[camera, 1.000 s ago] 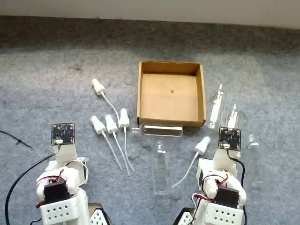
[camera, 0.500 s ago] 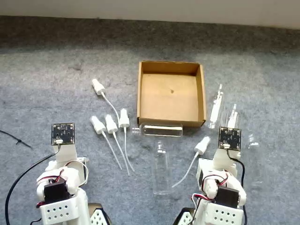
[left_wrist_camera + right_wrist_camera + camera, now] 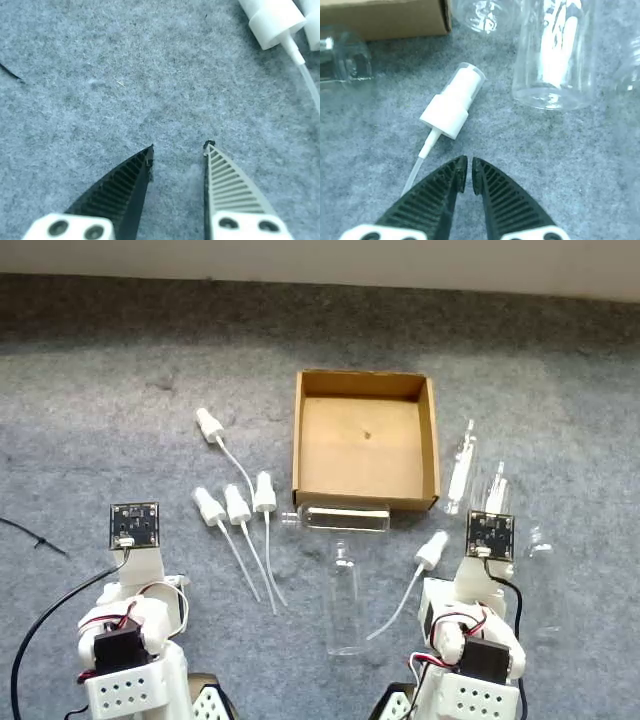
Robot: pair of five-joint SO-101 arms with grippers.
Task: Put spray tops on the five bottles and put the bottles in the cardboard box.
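Nothing has budged since a second ago: both arms sit parked at the near edge, every piece where it was.

High view: the cardboard box (image 3: 298,435) lies open with no bottles in it, well ahead of both sets of jaws. One bottle (image 3: 340,518) lies along its near wall, and a second bottle (image 3: 343,602) lies between the arms. Four spray tops (image 3: 237,504) are scattered ahead of the left arm (image 3: 135,620), all off the bottles.

Left wrist view: the left jaws are part open, pinching nothing, tips over the bare grey table (image 3: 125,75). One white spray top (image 3: 272,19) lies well ahead, off to the pale jaw's side.

Right wrist view: the right jaws are pressed nearly together with a thin slit between them, nothing held. A fifth spray top (image 3: 451,104) lies just ahead of the tips, tube trailing back beside them. A clear bottle (image 3: 555,55) lies farther ahead, the box corner (image 3: 385,17) beyond.
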